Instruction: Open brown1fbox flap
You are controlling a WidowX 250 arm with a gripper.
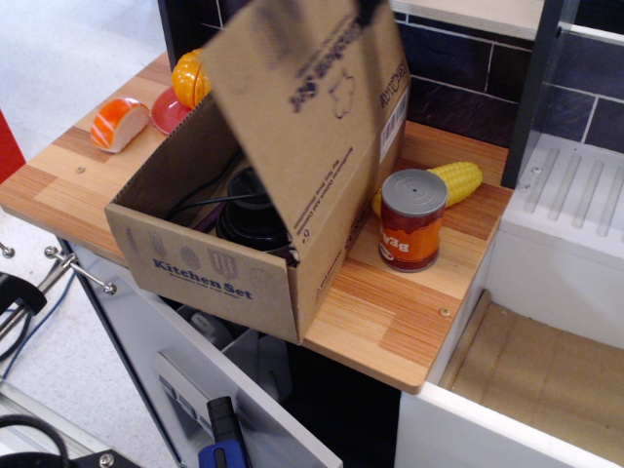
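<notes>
Brown flap (pixel 312 107) raised steeply over brown1fbox (pixel 210 258), fingers (pixel 369 10) barely visible, grip unclear

High oblique view over counter (pixel 390 312)

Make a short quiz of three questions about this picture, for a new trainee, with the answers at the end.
1. True or false: the flap of the box is raised well off the opening, so the inside shows.
2. What stands on the counter directly to the right of the box?
A. a blue cup
B. a red can
C. a green bottle
3. Fill in: the yellow thing behind the can is a toy ____.

Key:
1. True. Dark round items show inside.
2. B, the red can.
3. Corn: the corn cob lies partly hidden behind the can.
</notes>
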